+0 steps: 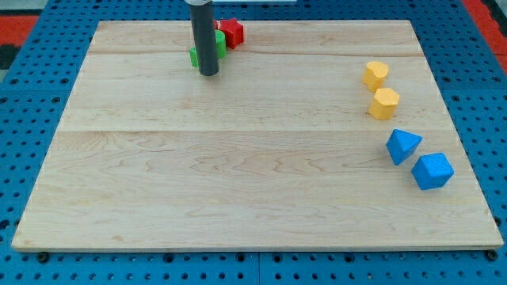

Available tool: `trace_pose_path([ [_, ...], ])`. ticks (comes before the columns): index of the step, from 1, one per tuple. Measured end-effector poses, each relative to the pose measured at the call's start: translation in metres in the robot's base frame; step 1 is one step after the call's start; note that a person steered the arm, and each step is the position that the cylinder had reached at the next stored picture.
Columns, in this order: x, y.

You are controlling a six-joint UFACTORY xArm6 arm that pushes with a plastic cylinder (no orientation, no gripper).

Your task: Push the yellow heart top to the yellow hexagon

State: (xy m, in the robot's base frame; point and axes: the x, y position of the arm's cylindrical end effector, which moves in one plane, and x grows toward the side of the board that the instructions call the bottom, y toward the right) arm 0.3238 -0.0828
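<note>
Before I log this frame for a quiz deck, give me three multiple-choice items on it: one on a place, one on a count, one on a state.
1. Where is my tip?
A. near the view's top left, by the green block
B. beside the blue blocks
C. at the view's bottom

2. How many yellow blocks are on the board?
A. one
B. two
C. four

3. The two yellow blocks are:
A. stacked
B. far apart
C. close together, one above the other in the view

Answers:
1 A: the rod ends against the green block.
2 B: two show at the right.
3 C: they sit nearly touching.
</note>
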Motion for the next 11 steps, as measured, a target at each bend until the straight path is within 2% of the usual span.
trace_pose_path([
  [1, 0.005, 0.022],
  [2, -0.010, 0.145],
  [3, -0.026, 0.215],
  [10, -0.012, 0.224],
  [11, 0.004, 0.245],
])
